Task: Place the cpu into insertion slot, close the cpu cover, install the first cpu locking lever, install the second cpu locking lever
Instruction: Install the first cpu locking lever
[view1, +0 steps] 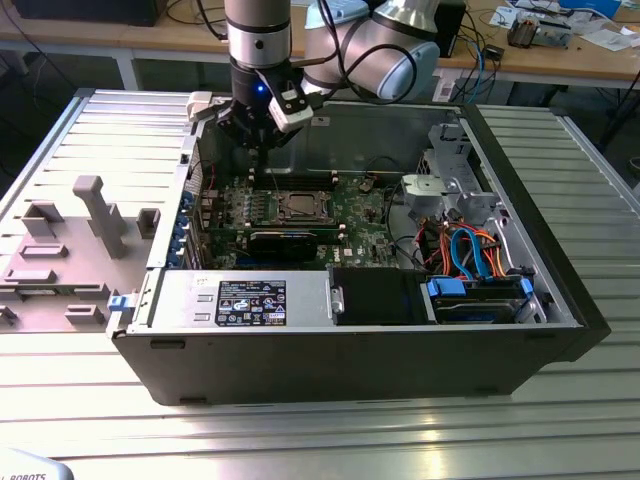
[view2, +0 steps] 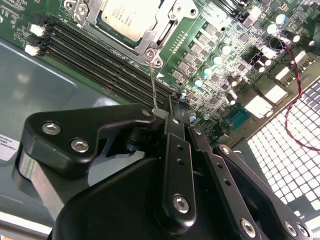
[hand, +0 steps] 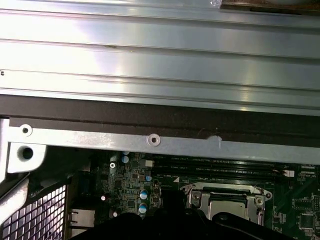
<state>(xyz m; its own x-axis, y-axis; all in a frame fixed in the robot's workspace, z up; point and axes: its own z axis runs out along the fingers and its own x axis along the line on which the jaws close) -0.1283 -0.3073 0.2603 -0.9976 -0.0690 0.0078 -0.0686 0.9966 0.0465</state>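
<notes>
We list first the open black steel computer case (view1: 350, 350) lying on the ribbed metal table (view1: 320, 430), then the green circuit board (view1: 300, 215) on its floor, with a long black bar-shaped card (view1: 290, 240) along the board's near edge in the exterior view. Next, the black multi-link gripper (view1: 262, 135) on the grey arm, hanging above the board's far edge. In the second wrist view the gripper (view2: 165, 112) has its fingertips drawn together on the free end of a thin silvery wire locking lever (view2: 152, 82). The lever's long axis runs straight from the fingertips to the corner of the insertion slot (view2: 135, 25), a small square socket with a silvery metal rim, which lies just beyond the claw, beside the rows of long black memory slots (view2: 100, 60). The cpu cover (view2: 167, 20), a thin silvery frame plate, we judge closed flat over the socket. Smallest, the cpu (view2: 125, 17), a flat silvery-tan square plate, sits seated within that frame. In the first wrist view the socket (hand: 227, 202) shows past the case's wall.
</notes>
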